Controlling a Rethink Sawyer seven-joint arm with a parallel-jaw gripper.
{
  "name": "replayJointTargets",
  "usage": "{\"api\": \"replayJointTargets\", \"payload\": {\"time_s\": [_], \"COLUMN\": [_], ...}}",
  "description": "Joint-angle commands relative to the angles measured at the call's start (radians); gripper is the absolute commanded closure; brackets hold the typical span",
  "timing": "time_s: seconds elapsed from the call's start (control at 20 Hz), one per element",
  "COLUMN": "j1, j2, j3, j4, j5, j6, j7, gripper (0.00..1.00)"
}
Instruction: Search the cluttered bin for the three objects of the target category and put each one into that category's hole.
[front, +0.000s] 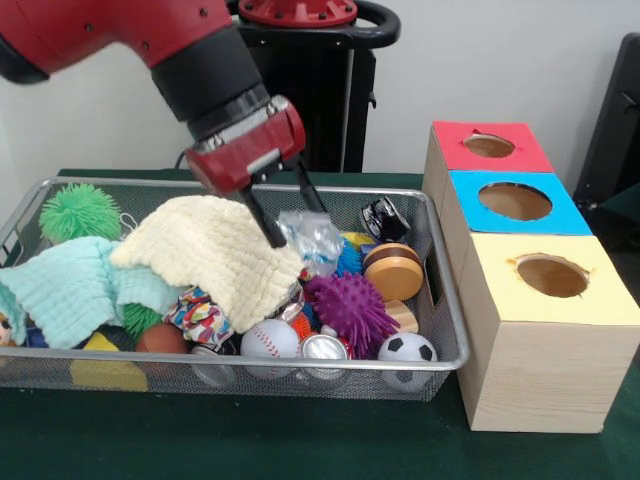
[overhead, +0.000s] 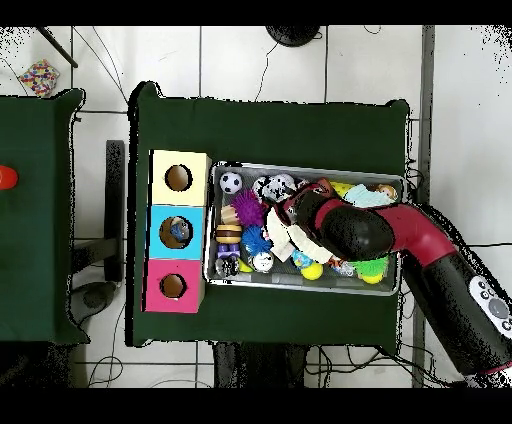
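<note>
- Baseball (front: 269, 339), soccer ball (front: 406, 349) at front wall of wire bin (front: 440, 300), among clutter.
- Gripper (front: 293, 222) spread open, empty, over cream cloth (front: 215, 255) and crinkled plastic bag (front: 315, 240).
- Three-hole wooden box (front: 545, 330) just beside bin.

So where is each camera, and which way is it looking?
Front view: sits across the table, facing the wire bin and three boxes; the red arm and its open tool come down over the cream cloth.
Overhead view: looks straight down on the table; the arm covers part of the bin.
Both show bin, boxes, soccer ball.
</note>
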Motion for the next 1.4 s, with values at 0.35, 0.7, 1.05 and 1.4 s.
{"api": "replayJointTargets", "payload": {"time_s": [0.35,0.7,1.05,1.4], "j1": [-0.053,-0.050,-0.037,-0.013], "j2": [-0.168,-0.237,-0.318,-0.344], "j3": [0.113,0.133,0.162,0.191], "j4": [0.218,0.312,0.389,0.469], "j5": [0.099,0.125,0.161,0.187], "j6": [0.036,-0.029,-0.087,-0.217], "j7": [0.007,0.079,0.145,0.193], "gripper": [1.00,1.00,1.00,1.00]}}
